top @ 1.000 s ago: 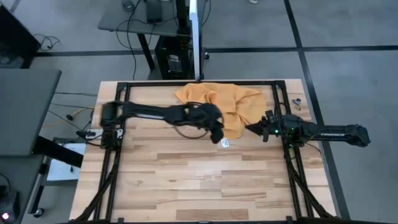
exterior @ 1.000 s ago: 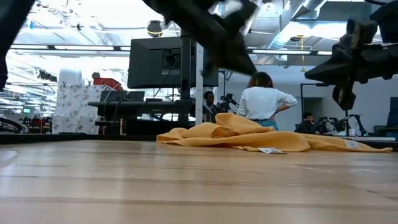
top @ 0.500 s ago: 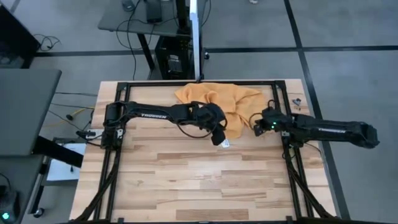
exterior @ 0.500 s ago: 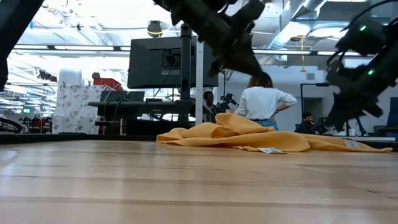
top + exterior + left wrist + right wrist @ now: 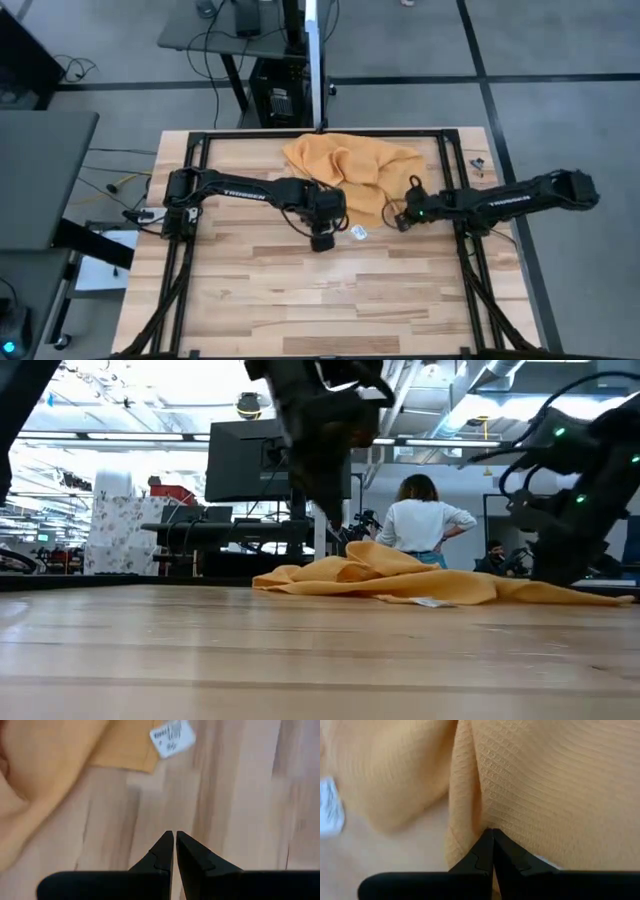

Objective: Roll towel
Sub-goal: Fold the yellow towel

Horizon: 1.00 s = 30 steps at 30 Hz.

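**Both grippers brought down to towel's near edge; rolling not begun**

L side first: the left gripper [image 5: 322, 240] is now seen low over bare wood, just short of the towel's near edge, whereas half a sec ago it was placed further right, close by the tag, & higher. In the left wrist view its fingers [image 5: 163, 851] are pressed together w/ nothing between them; only the table [image 5: 240, 795] lies beneath the tips, w/ the white tag [image 5: 173, 737] and cloth edge ahead.

Centre: the towel [image 5: 352, 170] is left crumpled in a loose heap at the far middle of the table, folds raised, tag at its near left corner. No visible change in its shape is noted vs a sec ago.

R side: the right gripper [image 5: 400, 219] has been turned & lowered from a spot higher up to the towel's right near edge. In the right wrist view its tips are closed together and set against a fold of the weave [image 5: 530, 780]; whether fabric is actually pinched can't be told, prob. only touched.

Judgement: approach phase only. Cloth would likely have to be spread flat before any roll is started, and both pincers would have to be opened first.
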Tool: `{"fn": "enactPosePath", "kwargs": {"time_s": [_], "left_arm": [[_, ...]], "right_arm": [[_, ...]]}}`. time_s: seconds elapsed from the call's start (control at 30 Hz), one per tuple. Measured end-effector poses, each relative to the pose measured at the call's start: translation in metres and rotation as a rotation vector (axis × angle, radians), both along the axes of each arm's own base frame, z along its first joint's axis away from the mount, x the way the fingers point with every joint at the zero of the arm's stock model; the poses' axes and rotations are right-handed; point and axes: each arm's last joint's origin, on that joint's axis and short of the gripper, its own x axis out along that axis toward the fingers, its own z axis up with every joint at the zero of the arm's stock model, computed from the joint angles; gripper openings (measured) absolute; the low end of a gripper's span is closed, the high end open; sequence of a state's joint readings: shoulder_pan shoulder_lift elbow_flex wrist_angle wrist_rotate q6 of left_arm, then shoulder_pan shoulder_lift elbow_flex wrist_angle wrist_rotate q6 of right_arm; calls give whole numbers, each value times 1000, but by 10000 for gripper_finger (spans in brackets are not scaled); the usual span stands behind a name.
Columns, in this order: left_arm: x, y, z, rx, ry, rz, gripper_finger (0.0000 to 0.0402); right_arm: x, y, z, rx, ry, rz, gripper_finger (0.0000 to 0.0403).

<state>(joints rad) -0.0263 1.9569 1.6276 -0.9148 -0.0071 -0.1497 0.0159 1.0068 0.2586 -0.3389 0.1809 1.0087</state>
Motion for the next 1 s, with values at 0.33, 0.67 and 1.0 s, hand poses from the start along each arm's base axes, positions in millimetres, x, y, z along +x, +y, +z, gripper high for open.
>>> {"fn": "enactPosePath", "kwargs": {"time_s": [0.33, 0.67, 1.0], "left_arm": [[-15, -9, 20, 24, 10, -96, 6], [-17, -5, 27, -13, -17, -191, 6], [-17, -4, 27, -34, -21, -193, 6]], "right_arm": [[9, 73, 21, 158, -114, 251, 0], [28, 110, 83, -75, -83, 767, 41], [51, 107, 35, -257, 152, 591, 214]]}}
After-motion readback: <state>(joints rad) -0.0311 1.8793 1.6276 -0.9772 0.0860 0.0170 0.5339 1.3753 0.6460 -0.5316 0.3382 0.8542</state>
